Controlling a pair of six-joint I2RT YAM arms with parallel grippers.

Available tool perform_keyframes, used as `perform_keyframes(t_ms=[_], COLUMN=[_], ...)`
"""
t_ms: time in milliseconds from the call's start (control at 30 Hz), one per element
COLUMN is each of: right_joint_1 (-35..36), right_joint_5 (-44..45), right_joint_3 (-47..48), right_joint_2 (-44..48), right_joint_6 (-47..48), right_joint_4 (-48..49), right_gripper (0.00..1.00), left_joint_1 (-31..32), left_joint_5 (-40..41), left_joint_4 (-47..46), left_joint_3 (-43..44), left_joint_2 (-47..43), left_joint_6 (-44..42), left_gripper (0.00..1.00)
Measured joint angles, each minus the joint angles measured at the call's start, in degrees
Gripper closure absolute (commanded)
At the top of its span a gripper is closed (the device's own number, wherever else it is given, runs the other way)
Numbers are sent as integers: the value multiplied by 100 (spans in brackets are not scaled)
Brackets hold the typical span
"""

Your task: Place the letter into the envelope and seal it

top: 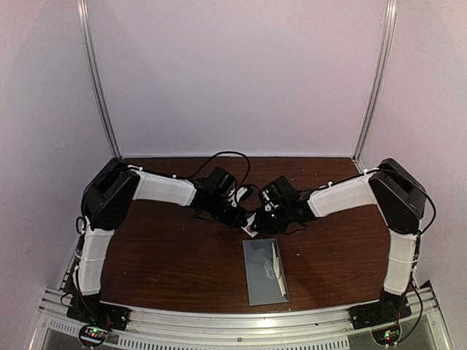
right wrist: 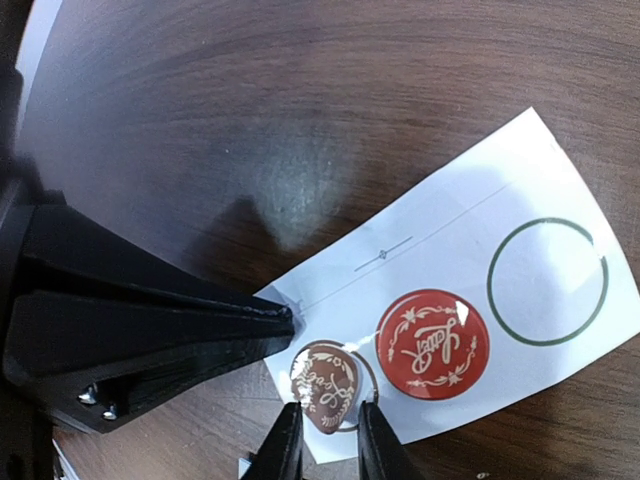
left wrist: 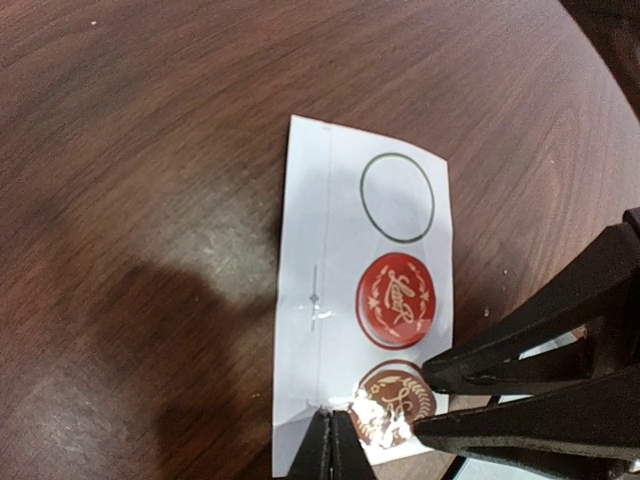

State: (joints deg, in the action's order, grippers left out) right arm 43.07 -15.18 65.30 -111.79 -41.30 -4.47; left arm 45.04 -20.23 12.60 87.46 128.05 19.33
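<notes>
**Right hand (right wrist: 328, 420) lifts a seal off its card**

The right hand's fingers sit a narrow gap apart at the bottom of its wrist view. The curled sticker (right wrist: 325, 385) is caught between them and appears pinched, partly off its printed outline. The left hand (left wrist: 330, 428) has its fingers together, with the tip pressed on the near corner of the white card (right wrist: 420, 250) to pin it to the surface (top: 168, 248). Further up the card are a flat red sticker (right wrist: 432, 344) and an empty ring (right wrist: 547, 281).

The envelope (top: 264, 271) lies flat at lower centre of the top view, just below both hands. Whether the letter is inside cannot be told.

The step in hand looks like peeling the seal. It should go best with a slow, low pull away from the pinned corner while the left hand holds the card down. The risks are the sticker folding on itself, sticking to a finger, or dragging the card along.
</notes>
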Motion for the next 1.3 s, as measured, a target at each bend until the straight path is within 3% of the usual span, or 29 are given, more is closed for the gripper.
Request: perform_keyframes(t_ms=[267,667,1300], right_joint_1=[0,-2,-17], right_joint_5=[-24,-26,-87], right_joint_3=[13,46,-109], right_joint_2=[-107,-177,-61], right_joint_6=[-28,-68,-221], right_joint_4=[133,192,688], right_gripper=[83,100,100], left_joint_1=[0,0,0], left_joint_5=[15,17,55], left_joint_4=[2,2,50], left_joint_3=[9,11,98], left_joint_2=[2,9,55], left_joint_6=[-15,-39,-42], left_gripper=[98,98,100])
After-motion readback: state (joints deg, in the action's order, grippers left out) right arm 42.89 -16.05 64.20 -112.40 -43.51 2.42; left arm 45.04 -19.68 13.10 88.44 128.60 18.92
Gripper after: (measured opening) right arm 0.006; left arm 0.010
